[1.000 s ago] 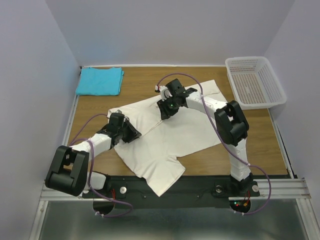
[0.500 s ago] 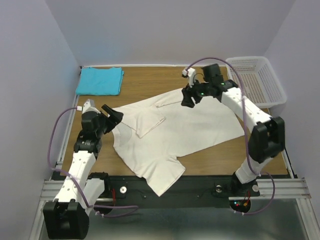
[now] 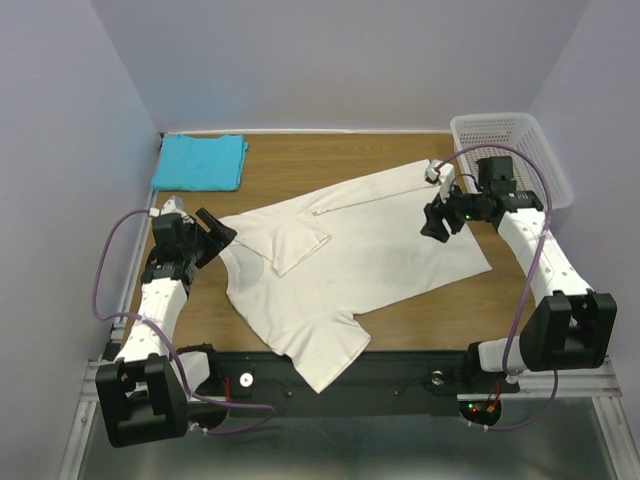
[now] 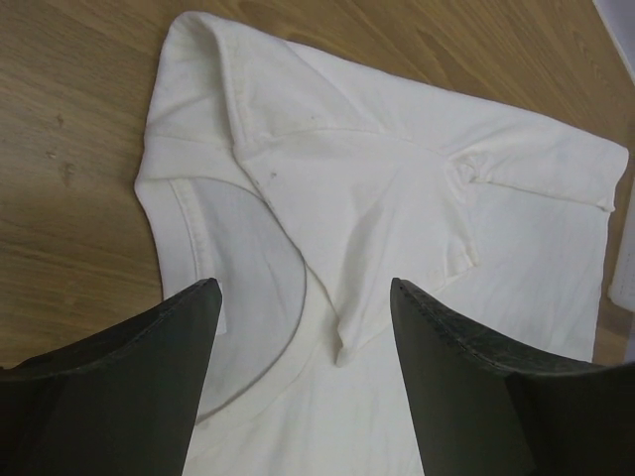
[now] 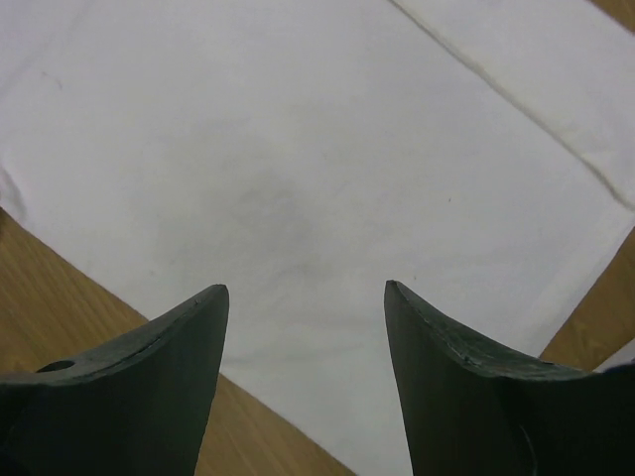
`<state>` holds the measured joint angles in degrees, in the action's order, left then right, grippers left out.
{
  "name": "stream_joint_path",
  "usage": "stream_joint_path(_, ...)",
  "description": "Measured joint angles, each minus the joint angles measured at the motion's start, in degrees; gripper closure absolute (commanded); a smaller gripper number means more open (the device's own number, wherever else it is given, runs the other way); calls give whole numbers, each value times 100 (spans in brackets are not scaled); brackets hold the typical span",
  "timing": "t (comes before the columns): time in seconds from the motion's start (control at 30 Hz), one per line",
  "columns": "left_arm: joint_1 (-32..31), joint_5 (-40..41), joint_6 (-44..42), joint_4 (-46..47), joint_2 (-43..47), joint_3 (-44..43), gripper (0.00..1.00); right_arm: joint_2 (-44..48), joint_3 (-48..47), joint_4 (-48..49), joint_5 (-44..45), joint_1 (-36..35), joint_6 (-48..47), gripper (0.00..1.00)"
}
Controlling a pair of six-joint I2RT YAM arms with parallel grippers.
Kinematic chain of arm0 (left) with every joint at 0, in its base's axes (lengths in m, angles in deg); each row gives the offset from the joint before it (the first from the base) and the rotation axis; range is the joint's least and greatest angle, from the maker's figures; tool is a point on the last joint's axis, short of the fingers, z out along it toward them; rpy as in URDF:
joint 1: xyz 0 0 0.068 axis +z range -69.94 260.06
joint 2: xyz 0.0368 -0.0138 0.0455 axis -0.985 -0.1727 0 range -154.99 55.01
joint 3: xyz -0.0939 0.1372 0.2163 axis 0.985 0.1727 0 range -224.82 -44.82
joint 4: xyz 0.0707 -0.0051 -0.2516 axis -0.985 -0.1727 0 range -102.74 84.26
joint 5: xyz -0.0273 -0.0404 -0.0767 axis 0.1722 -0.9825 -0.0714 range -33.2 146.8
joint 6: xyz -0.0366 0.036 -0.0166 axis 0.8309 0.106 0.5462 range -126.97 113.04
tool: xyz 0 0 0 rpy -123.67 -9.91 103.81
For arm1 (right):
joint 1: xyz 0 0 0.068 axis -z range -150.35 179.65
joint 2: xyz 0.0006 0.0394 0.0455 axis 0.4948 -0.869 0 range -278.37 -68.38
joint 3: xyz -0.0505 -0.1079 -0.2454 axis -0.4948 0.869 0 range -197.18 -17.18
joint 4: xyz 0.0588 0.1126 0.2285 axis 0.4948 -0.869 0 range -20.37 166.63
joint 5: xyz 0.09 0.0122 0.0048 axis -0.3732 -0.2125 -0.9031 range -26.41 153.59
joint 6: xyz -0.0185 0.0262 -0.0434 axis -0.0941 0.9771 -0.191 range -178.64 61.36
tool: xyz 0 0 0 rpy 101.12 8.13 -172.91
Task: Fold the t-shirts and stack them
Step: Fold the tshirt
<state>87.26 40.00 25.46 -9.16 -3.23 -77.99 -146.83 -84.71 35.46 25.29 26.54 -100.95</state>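
Two shirts, one basket, two grippers. The plain cream-white cloth t-shirt [image 3: 370,262] lies spread diagonally mid-table on the brown wooden table [image 3: 300,165], one sleeve folded in over the chest by the collar. The plain turquoise-blue cloth t-shirt [image 3: 200,162] is folded into a rectangle in the far left corner. White plastic mesh basket [image 3: 510,122] far right. Left gripper [image 3: 222,232] is over the collar and right gripper [image 3: 435,222] over the shirt's right part. Both are spread wide, gripping nothing.
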Motion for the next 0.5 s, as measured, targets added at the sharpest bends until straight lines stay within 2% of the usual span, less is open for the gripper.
stream_joint_path(0.2, 81, -295, -9, -15, -4, 0, 24, 24, 621, -435, 177, 953, -407, 31)
stream_joint_path(0.3, 81, -577, 111, -256, 50, 24, 24, 98, 879, -691, 323, 1005, -734, 31)
stream_joint_path(0.5, -22, -1364, 507, -903, 525, 619, 27, 192, 1049, -1032, 452, 988, -1217, 31)
